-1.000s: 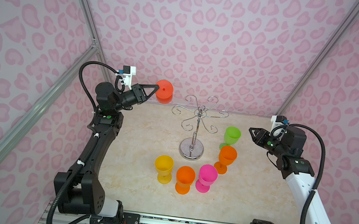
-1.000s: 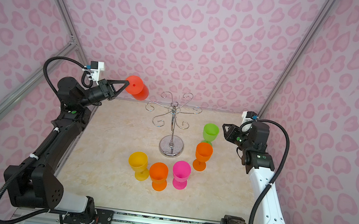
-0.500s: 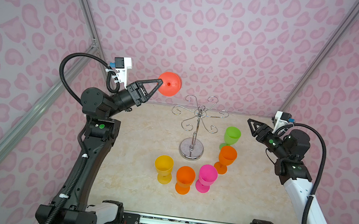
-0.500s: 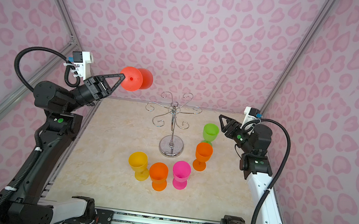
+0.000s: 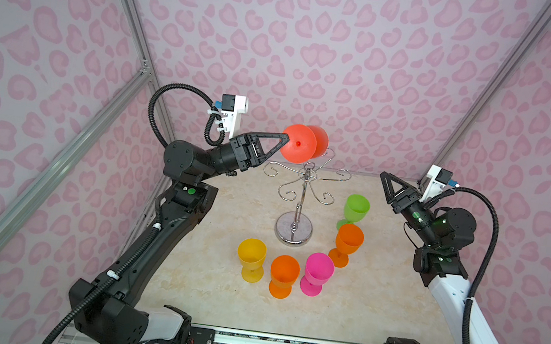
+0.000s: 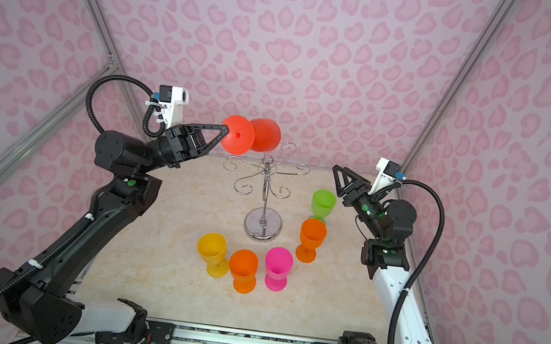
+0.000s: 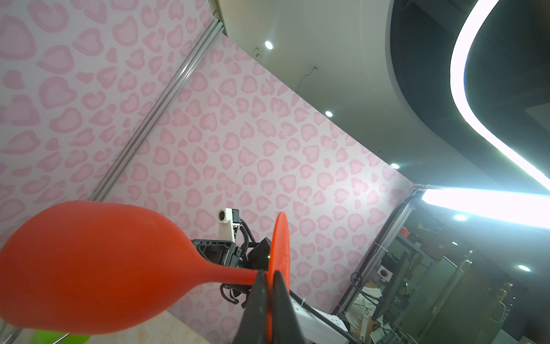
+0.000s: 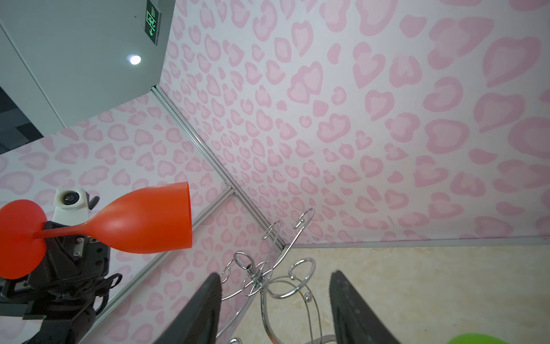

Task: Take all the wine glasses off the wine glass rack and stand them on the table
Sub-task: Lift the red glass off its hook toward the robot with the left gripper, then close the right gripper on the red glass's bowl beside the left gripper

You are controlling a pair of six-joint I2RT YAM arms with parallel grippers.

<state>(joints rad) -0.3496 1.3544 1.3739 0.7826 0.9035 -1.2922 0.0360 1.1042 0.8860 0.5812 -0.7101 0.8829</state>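
The red wine glass (image 5: 301, 143) (image 6: 264, 135) lies sideways in the air, just above and in front of the top of the wine glass rack (image 5: 305, 181) (image 6: 267, 179). My left gripper (image 5: 286, 139) (image 7: 269, 277) is shut on the rim of the glass's round foot. In the right wrist view the glass (image 8: 148, 220) hangs apart from the chrome hooks (image 8: 256, 280), which carry nothing. My right gripper (image 5: 383, 175) (image 8: 275, 274) stands open and empty to the right of the rack, pointing at its top.
Several coloured glasses stand upright on the table around the rack's round base (image 5: 294, 228): green (image 5: 356, 208), orange (image 5: 348, 240), pink (image 5: 318, 270), orange (image 5: 284, 273) and yellow (image 5: 251, 255). Pink patterned walls close in the left, back and right sides.
My left arm has lifted the red glass higher and carried it rightward toward the rack's top. My right gripper has opened wider and risen, swinging toward the rack.
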